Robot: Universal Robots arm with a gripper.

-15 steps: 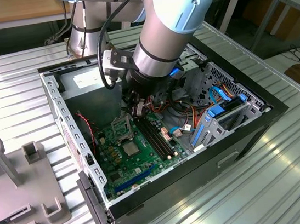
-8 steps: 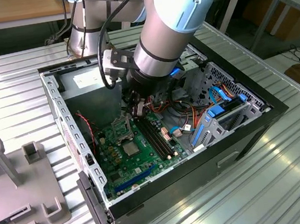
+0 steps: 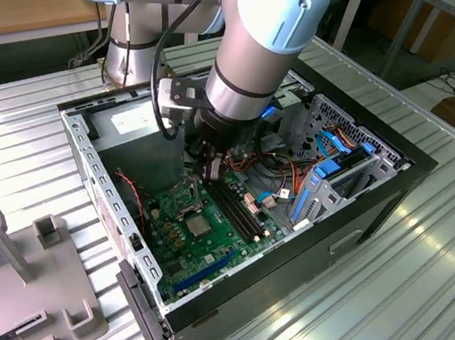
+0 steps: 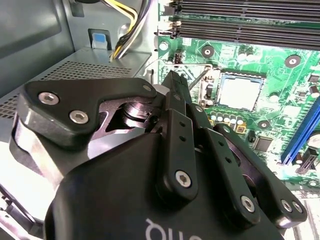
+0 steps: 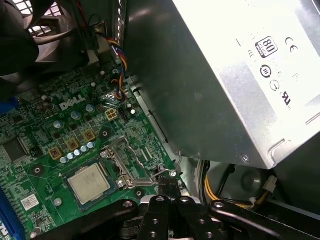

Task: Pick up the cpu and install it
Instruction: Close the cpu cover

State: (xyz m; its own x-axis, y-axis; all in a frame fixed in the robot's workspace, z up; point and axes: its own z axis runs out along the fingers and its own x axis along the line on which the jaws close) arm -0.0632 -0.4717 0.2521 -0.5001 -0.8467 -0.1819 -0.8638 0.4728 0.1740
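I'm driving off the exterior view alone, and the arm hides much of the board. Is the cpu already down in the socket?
Observer: Yes. In both wrist views the cpu lies flat on the motherboard, silver top up.
Operator: Is the retaining frame closed over it?
Observer: No. In the first wrist view the metal frame lies open beside the cpu, leaving its top bare.
Operator: Where is the gripper?
Observer: In the second wrist view the gripper points at the frame, off to one side of the cpu and not over it.
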